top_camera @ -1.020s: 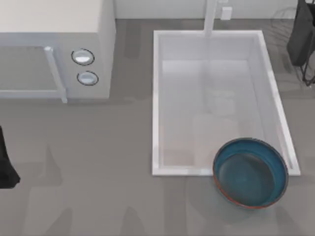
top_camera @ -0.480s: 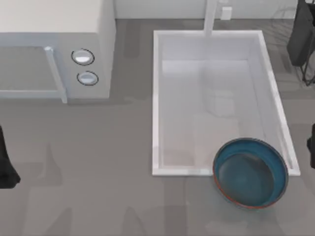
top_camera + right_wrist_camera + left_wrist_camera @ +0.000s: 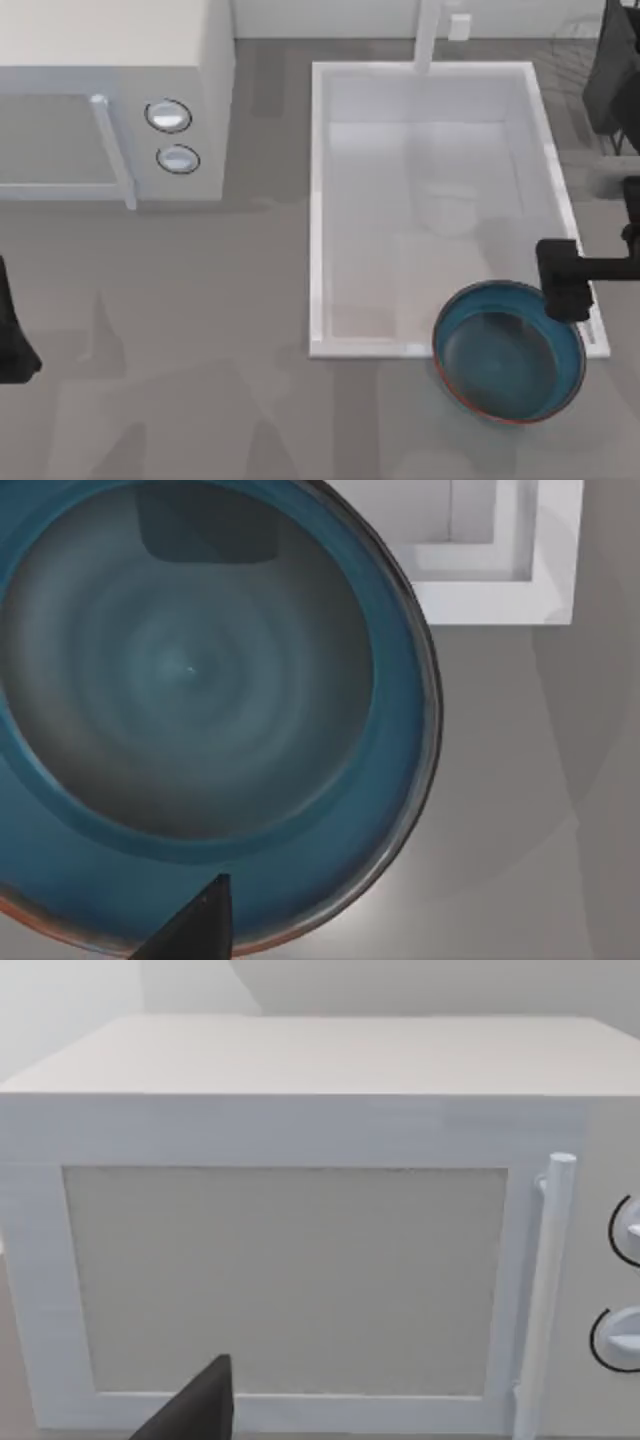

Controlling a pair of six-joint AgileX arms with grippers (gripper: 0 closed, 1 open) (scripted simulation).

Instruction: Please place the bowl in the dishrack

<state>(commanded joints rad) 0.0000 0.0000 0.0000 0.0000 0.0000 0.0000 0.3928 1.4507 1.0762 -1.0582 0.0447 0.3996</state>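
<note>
The bowl (image 3: 505,352), teal-blue inside with a thin reddish rim, lies upright at the front right corner of the white sink basin (image 3: 318,200), overlapping that corner. My right gripper (image 3: 566,285) reaches in from the right edge and hangs over the bowl's far right rim. In the right wrist view the bowl (image 3: 190,680) lies directly below, with the basin corner (image 3: 500,580) beside it. The dishrack (image 3: 582,35) shows as faint dark wires at the back right corner. My left arm (image 3: 10,335) stays parked at the left edge.
A white microwave (image 3: 110,100) with two round knobs and a bar handle stands at the back left; its door (image 3: 280,1280) faces the left wrist camera. A white faucet (image 3: 428,35) rises behind the basin. Grey countertop lies in front.
My right arm has come in from the right edge and its gripper now hangs over the bowl's far right rim. The bowl and the left arm have not moved.
</note>
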